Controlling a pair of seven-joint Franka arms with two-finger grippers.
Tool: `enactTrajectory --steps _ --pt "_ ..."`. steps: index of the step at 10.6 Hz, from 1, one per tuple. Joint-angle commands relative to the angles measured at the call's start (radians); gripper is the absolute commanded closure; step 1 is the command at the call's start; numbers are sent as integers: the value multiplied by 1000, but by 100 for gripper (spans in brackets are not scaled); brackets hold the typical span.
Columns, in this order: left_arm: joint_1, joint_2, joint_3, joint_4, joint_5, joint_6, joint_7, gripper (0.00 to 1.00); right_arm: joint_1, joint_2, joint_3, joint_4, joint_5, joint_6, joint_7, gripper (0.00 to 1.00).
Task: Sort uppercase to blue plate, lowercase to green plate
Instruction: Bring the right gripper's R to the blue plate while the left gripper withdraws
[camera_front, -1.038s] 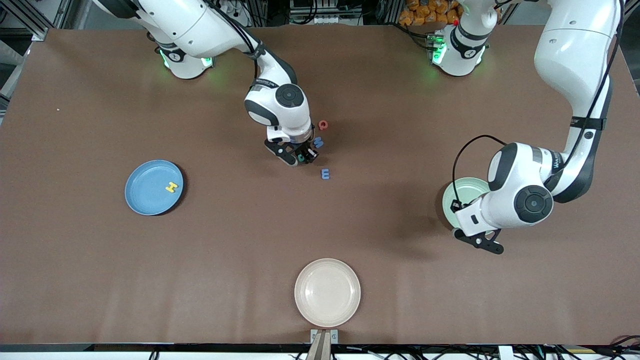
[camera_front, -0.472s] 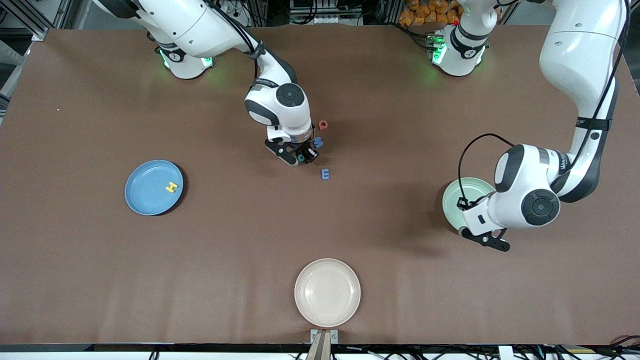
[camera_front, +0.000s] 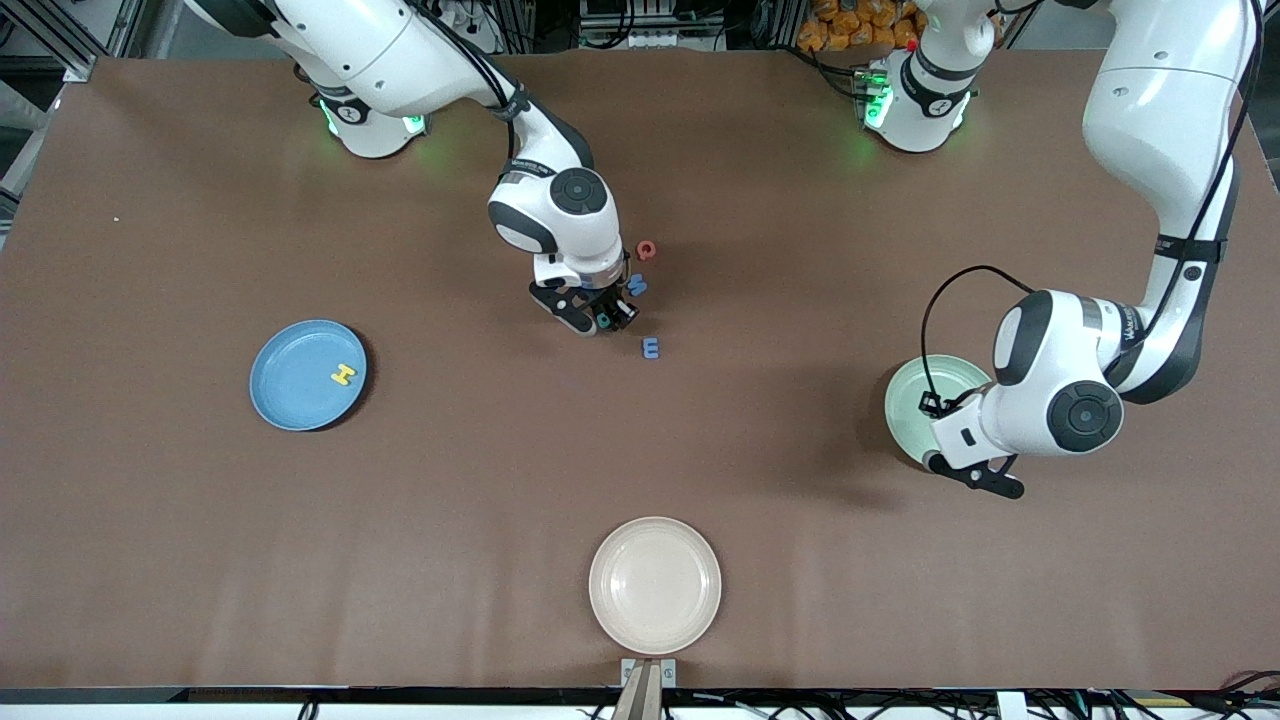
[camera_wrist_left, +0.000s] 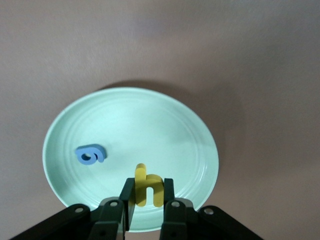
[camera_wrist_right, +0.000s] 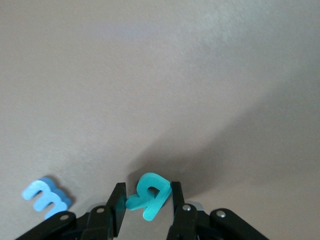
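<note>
table (camera_front: 200, 560): brown surface, with three plates well apart on it and a few foam letters near its middle.
left arm (camera_front: 1150, 150): comes from its base at the top of the front view and bends down over the green plate.
right arm (camera_front: 400, 60): reaches from its base toward the middle of the table, wrist pointing down among the loose letters.
cream plate (camera_front: 655, 585): sits at the table edge nearest the front camera, midway between the two ends.
blue plate (camera_front: 290, 385): lies toward the right arm's end of the table, with the yellow h capital (camera_front: 343, 375) lying flat in it.
green plate (camera_wrist_left: 130, 125): lies toward the left arm's end, partly covered by the left wrist in the front view; the blue round letter (camera_wrist_left: 90, 154) lies flat inside it.
left gripper (camera_wrist_left: 148, 192): hangs over the green plate near its rim, fingers pinched on the yellow small h (camera_wrist_left: 147, 187), which stands upright between them.
right gripper (camera_wrist_right: 145, 197): low at the table, fingers closed narrowly on the teal letter (camera_wrist_right: 148, 195), which tilts between them.
blue m (camera_front: 637, 284): on the table just beside the right gripper.
red letter (camera_front: 647, 250): on the table, farther from the front camera than the blue m.
blue comb-shaped letter (camera_front: 651, 347): on the table, nearer to the front camera than the blue m.
</note>
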Motion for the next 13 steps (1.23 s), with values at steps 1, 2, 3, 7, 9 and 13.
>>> enactTrajectory --steps 1,2,3,7,9,13 --pt "2 -8 22 -57 -5 19 16 100 -58 0 25 11 -25 -9 -61 62" --pt "2 -5 28 -84 -5 49 9 100 -75 0 30 8 -25 -10 -96 62" --pt "3 -4 31 -106 -5 77 8 100 -104 0 30 4 -25 -12 -157 62" --pt "8 4 42 -109 -5 86 5 0 -267 -21 31 -10 -23 -84 -497 62" --pt "4 -1 39 -100 -16 86 -1 0 -340 -49 30 -12 -20 -162 -693 62" --pt "-53 -25 -62 -42 -4 85 -223 0 -445 -162 25 -36 -11 -349 -1014 62"
